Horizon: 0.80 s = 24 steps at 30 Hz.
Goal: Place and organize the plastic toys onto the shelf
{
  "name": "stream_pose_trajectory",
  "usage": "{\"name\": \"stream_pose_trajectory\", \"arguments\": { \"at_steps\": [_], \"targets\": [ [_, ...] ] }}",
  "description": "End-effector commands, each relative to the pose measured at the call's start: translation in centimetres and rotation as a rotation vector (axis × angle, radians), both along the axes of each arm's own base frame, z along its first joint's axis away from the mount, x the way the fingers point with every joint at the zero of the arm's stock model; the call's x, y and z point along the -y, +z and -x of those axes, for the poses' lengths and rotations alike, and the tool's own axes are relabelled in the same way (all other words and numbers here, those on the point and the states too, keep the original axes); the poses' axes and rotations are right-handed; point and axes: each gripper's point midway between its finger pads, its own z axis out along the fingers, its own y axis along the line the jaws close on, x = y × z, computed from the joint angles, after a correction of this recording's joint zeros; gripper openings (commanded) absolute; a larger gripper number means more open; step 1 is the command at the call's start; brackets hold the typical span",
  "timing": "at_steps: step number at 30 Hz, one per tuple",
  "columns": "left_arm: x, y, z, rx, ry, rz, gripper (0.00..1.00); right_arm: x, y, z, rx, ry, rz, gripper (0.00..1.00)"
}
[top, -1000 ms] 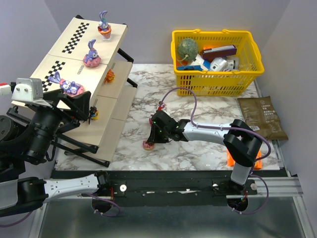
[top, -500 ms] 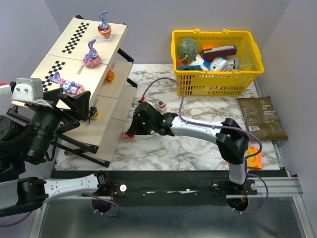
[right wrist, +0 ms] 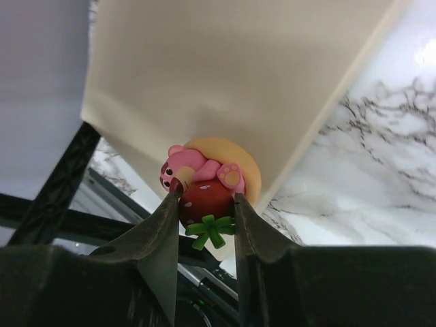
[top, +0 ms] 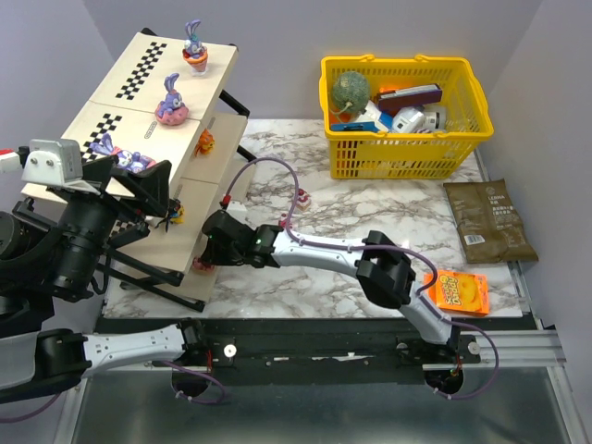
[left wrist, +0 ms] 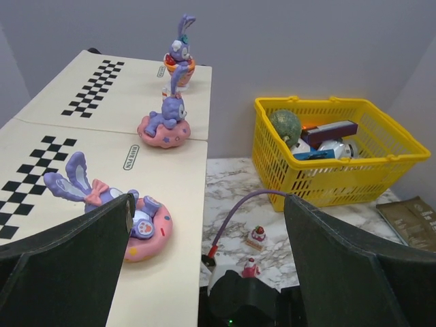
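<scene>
Right gripper (right wrist: 207, 194) jaws clamp a pink bear toy (right wrist: 197, 167), partly hidden. Left gripper (left wrist: 207, 201) jaws gape. Shelf (left wrist: 174, 187) label (left wrist: 131, 157) illegible.

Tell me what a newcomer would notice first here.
Three purple rabbits line the slanted checkered shelf on the left. The right end effector, stretched across the marble table, pinches a pink bear toy at the shelf's lowest edge. A bright yellow basket sits at the back right.

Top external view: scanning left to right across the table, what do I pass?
The shelf → right pincer shut on the pink bear toy → loose small toy on the marble → yellow basket.
</scene>
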Motion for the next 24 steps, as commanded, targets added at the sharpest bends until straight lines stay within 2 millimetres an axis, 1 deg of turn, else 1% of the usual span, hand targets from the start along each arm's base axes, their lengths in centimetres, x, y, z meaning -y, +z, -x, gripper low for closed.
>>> {"name": "stream_pose_trajectory", "arguments": {
  "at_steps": [1,4,8,11,12,17,19,21,22,24],
  "targets": [
    [1.3,-0.1,-0.7,0.000,0.005,-0.031,0.99,-0.1,0.4,-0.7,0.022,-0.127,0.005,0.01],
    [1.6,-0.3,-0.8,-0.001,0.007,-0.035,0.99,-0.3,-0.1,-0.3,0.010,-0.133,0.007,0.01],
    [1.6,-0.3,-0.8,-0.001,0.002,-0.035,0.99,-0.7,-1.5,0.3,-0.032,-0.146,0.008,0.01],
    [1.4,-0.1,-0.7,0.001,0.003,-0.030,0.99,-1.2,-1.9,0.4,-0.043,-0.145,-0.002,0.01],
    [1.4,-0.1,-0.7,0.002,0.002,-0.031,0.99,-1.2,-2.4,0.3,-0.047,-0.152,0.001,0.01],
    [1.4,-0.2,-0.7,-0.003,0.005,-0.039,0.99,-1.1,-2.5,0.0,-0.029,-0.164,-0.003,0.01],
    [1.2,-0.3,-0.7,-0.004,0.006,-0.039,0.99,-1.3,-2.8,0.0,-0.029,-0.156,-0.001,0.01],
    [1.2,-0.2,-0.6,-0.003,0.007,-0.039,0.99,-1.6,-3.0,0.1,-0.034,-0.143,-0.002,0.01],
    [1.1,-0.2,-0.6,-0.003,0.006,-0.038,0.99,-1.8,-3.4,0.4,-0.044,-0.127,0.002,0.01],
    [1.1,-0.1,-0.6,-0.003,0.008,-0.039,0.99,-2.3,-3.2,0.5,-0.044,-0.106,-0.010,0.02]
  ]
}}
